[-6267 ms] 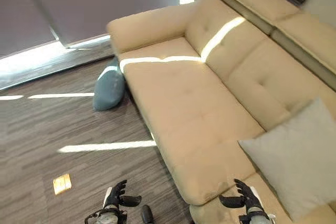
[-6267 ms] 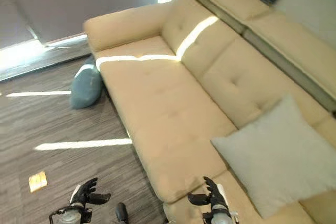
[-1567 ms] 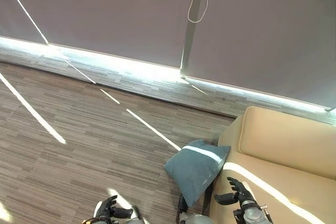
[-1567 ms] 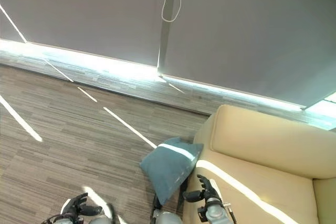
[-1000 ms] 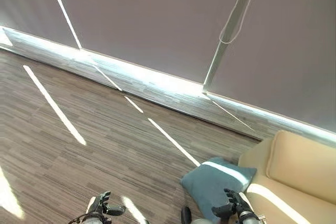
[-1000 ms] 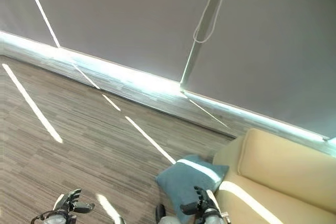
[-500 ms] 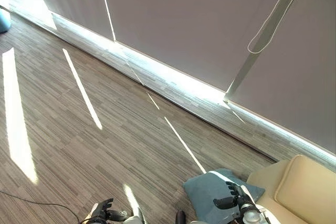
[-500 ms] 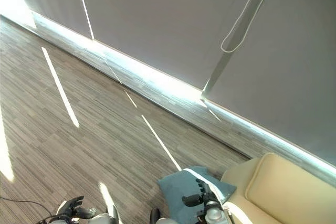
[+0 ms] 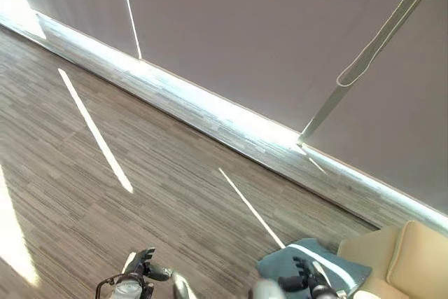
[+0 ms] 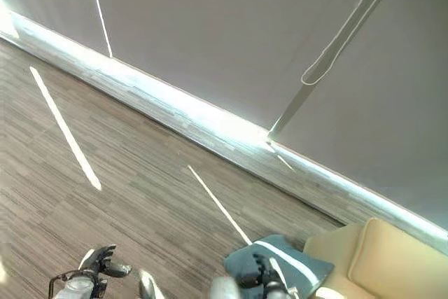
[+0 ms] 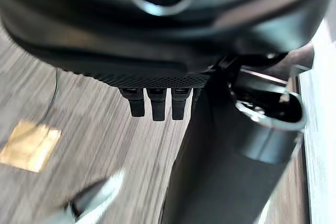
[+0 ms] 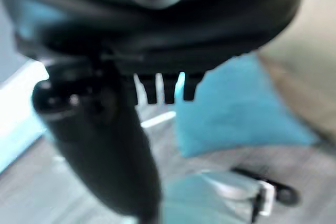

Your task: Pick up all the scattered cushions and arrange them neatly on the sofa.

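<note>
Fingers (image 11: 153, 107) on the left hand (image 9: 143, 262) hang loosely spread, thumb out to the side, gripping nothing as it hovers low over the wood-look floor (image 9: 105, 201). Over on the other side, the right hand (image 9: 302, 283) is spread the same way, fingers (image 12: 157, 92) relaxed and apart, nothing in its grasp; it sits in front of the teal cushion (image 9: 315, 264), and whether it touches the fabric I cannot tell.

That cushion is on the floor, not on the seat. It lies tipped against the end of the beige sofa (image 9: 406, 264), its far corner touching the armrest, a bright stripe of sunlight running across its top face.

Out past the hands, 2 thin bars of sun cut diagonally across the floorboards, with a wider bright patch at the left edge.

Further back, a glowing strip of daylight runs along the foot of the grey roller blinds (image 9: 245, 40), which cover the whole far wall. A looped pull cord (image 9: 371, 61) dangles against the blind on the right side, hanging beside the seam between 2 panels.
</note>
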Controlling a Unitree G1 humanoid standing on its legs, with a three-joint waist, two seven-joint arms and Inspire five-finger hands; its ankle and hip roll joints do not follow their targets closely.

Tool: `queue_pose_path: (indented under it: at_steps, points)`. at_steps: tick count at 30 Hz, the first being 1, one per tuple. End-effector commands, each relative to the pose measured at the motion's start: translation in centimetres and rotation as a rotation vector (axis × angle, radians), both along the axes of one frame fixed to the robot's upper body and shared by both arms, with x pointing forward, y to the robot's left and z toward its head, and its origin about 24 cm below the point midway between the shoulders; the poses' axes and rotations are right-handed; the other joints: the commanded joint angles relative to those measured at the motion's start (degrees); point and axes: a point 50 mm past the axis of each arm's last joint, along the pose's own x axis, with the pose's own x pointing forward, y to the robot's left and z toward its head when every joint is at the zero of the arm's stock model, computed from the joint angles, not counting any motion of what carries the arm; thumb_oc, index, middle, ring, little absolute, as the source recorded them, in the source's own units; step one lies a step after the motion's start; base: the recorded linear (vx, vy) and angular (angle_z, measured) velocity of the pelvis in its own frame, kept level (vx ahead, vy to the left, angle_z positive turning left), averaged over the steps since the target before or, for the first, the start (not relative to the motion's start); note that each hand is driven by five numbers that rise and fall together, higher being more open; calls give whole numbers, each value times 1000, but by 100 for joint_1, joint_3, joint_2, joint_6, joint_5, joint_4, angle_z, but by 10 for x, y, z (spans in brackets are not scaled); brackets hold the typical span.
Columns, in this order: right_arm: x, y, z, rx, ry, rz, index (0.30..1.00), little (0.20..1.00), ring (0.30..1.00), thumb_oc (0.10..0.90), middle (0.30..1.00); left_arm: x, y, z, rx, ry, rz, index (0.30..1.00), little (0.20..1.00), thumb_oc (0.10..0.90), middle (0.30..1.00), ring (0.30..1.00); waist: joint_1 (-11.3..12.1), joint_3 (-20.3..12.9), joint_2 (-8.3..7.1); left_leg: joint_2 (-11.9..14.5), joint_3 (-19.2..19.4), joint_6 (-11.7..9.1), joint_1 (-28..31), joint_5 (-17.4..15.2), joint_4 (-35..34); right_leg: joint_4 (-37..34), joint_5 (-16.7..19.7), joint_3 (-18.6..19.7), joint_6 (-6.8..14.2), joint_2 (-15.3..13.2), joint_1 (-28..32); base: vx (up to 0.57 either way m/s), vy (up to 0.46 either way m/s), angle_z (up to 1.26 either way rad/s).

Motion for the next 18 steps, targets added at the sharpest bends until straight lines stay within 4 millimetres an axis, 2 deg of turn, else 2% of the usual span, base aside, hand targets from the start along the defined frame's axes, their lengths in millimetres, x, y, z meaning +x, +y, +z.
queue_pose_path:
  at_steps: [1,4,5,6,10,12,15,16,17,18]
  points:
    - [21,-7,13,-49,-85,54,900,900,900,800,900,-6,14,4,33,-16,7,900,900,800,900,900,-90,-70,-71,-34,-115,-473,-165,-399,415,-1547,516,-335,-21,616,234,279,122,-11]
    - [22,-10,13,-57,-78,51,900,900,900,800,900,-10,14,2,35,11,5,900,900,800,900,900,-154,-74,-149,-233,-220,-440,31,-565,396,-2326,500,-587,-30,831,73,214,78,32]
    - [22,-10,13,-57,-78,51,900,900,900,800,900,-10,14,2,35,11,5,900,900,800,900,900,-162,-65,-142,-225,-229,-442,44,-573,396,-2333,495,-597,-30,836,92,258,85,9]
    - [22,-11,13,-60,-81,53,900,900,900,800,900,-10,13,1,33,12,0,900,900,800,900,900,-242,-83,-191,-358,-312,-423,157,-651,368,-2635,560,-571,-32,997,-25,266,81,14]
    - [15,-17,12,-75,-67,45,900,900,900,800,900,-10,7,0,21,10,-17,900,900,800,900,900,-282,-175,-201,-505,-333,-401,368,-884,407,-2936,587,-937,-122,928,180,302,47,16]
    - [3,-26,9,-85,-39,14,900,900,900,800,900,-10,-2,-3,9,22,-62,900,900,800,900,900,-430,-366,-194,-468,-284,-644,422,-1051,770,-3210,438,-821,-277,999,539,350,-4,28]
    - [3,-26,9,-85,-39,14,900,900,900,800,900,-10,-2,-3,9,22,-62,900,900,800,900,900,-433,-360,-190,-461,-289,-648,421,-1065,790,-3221,441,-827,-280,1004,553,82,-16,15]
    - [-1,-30,10,-86,-35,0,900,900,900,800,900,-9,-4,-3,9,24,-82,900,900,800,900,900,-524,-363,-231,-290,-182,-1031,103,-689,1941,-3352,421,-654,-399,1070,785,230,-61,-4]
    - [3,-33,13,-92,-55,-13,900,900,900,800,900,-2,-5,-1,11,-1,-84,900,900,800,900,900,-442,-272,-355,-183,-193,-1157,-395,-468,2981,-3502,399,-427,-519,1071,1025,254,-56,7]
    - [4,-33,13,-89,-55,-18,900,900,900,800,900,-1,-6,0,9,-6,-81,900,900,800,900,900,-402,-275,-406,-169,-191,-1068,-618,-524,3100,-3533,371,-347,-534,1039,1057,173,8,34]
